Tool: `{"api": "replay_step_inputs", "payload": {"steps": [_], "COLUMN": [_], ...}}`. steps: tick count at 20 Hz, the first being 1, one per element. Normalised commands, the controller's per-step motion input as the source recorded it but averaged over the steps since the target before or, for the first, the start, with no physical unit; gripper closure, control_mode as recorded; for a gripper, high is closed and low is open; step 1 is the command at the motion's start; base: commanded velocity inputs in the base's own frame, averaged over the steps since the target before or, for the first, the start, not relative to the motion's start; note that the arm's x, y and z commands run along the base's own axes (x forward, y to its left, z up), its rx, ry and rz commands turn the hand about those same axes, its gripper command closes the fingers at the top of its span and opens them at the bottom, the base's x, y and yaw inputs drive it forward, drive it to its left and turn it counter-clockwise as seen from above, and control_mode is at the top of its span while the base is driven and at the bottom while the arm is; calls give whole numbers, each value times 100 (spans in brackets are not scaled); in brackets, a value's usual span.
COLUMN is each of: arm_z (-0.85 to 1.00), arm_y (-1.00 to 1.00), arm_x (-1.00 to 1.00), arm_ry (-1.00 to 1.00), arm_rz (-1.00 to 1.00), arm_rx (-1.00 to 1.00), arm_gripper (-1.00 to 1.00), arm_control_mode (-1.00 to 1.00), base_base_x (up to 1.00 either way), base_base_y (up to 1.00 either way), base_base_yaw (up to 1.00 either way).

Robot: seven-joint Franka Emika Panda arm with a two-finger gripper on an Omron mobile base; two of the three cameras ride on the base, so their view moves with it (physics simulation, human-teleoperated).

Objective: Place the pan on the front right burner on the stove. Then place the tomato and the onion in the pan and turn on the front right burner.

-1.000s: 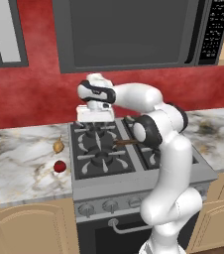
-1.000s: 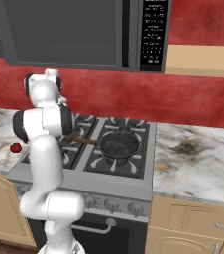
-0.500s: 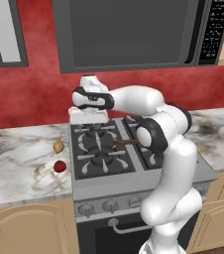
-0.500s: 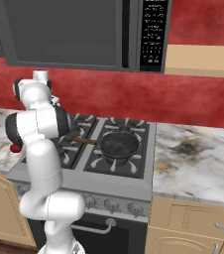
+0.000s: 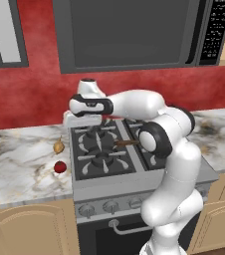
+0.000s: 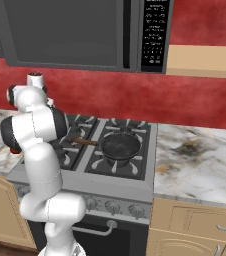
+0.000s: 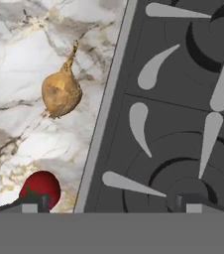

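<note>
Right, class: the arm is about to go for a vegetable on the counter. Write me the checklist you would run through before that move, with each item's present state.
1. Pan sits on the front right burner of the stove: ok.
2. Pan is empty, ready to receive food: ok.
3. Gripper is open and holds nothing: ok.
4. Onion lies free on the marble counter, left of the stove: ok.
5. Tomato lies free on the counter, apart from the onion: ok.
6. Gripper is centred over either vegetable: not ok; it straddles the stove's left edge, one fingertip near the tomato.
</note>
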Motion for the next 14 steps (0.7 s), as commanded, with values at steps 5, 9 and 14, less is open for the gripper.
{"api": "replay_step_inputs", "payload": {"steps": [5,9,14], "arm_z": [2,0,-3], "arm_y": [48,36,27], "arm_x": [3,5,8], "arm_ry": [-12,-9,-3], "arm_rz": [16,13,10], "arm_rx": [0,0,0], "arm_gripper": [-100,-100,-100], "arm_control_mode": [-100,-100,-100], "base_base_x": [0,0,0], "base_base_y": [0,0,0], "base_base_yaw": [0,0,0]}}
